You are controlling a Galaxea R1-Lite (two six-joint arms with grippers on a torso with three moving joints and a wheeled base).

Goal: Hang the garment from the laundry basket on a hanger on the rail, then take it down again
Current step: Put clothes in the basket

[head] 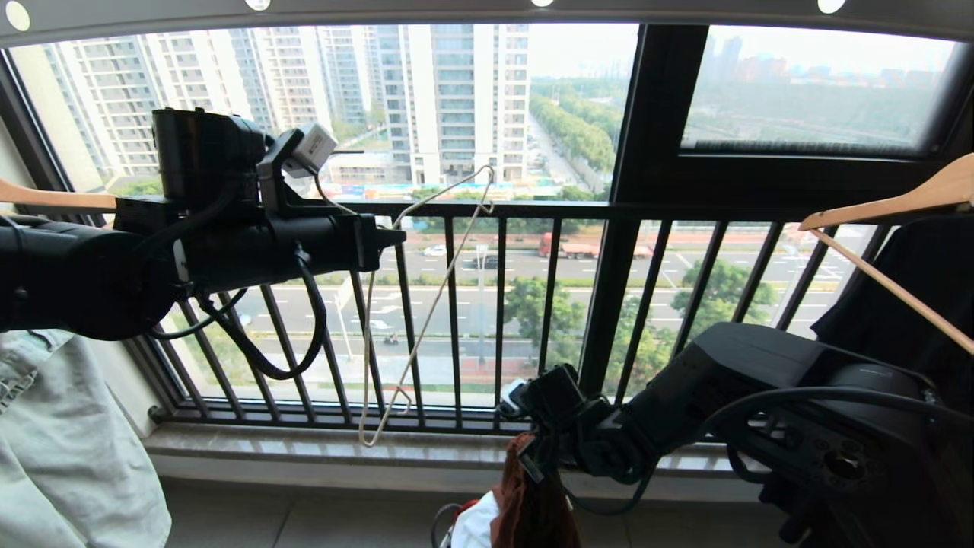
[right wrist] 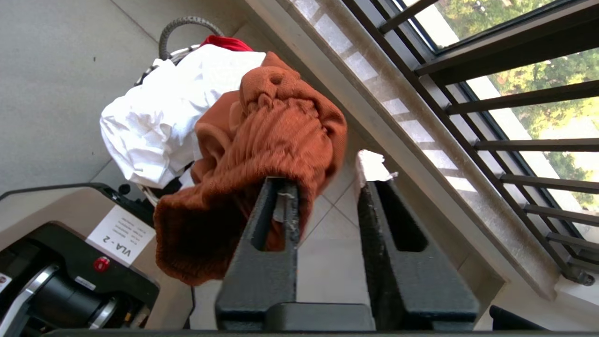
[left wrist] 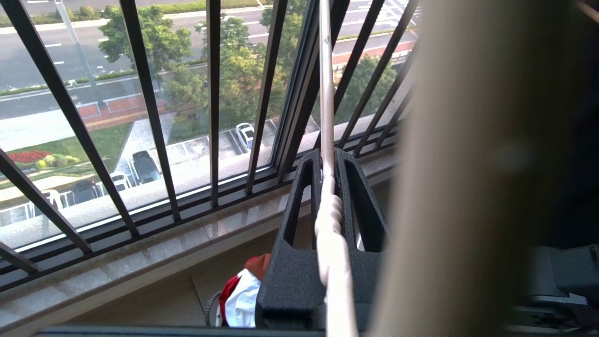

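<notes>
— Shorts? 
— Bunched, draped over one finger of right gripper, jaws parted, above basket with white cloth. 
— Hanger? 
— Pinched at twisted neck by left gripper, jaws closed, up before balustrade.

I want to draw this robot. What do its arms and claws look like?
Both arms are thick, black and rounded, with black cables looping alongside. The left arm carries a small white box on top. Each claw, like the right claw, has two flat, rough black fingers with long slots.
</notes>
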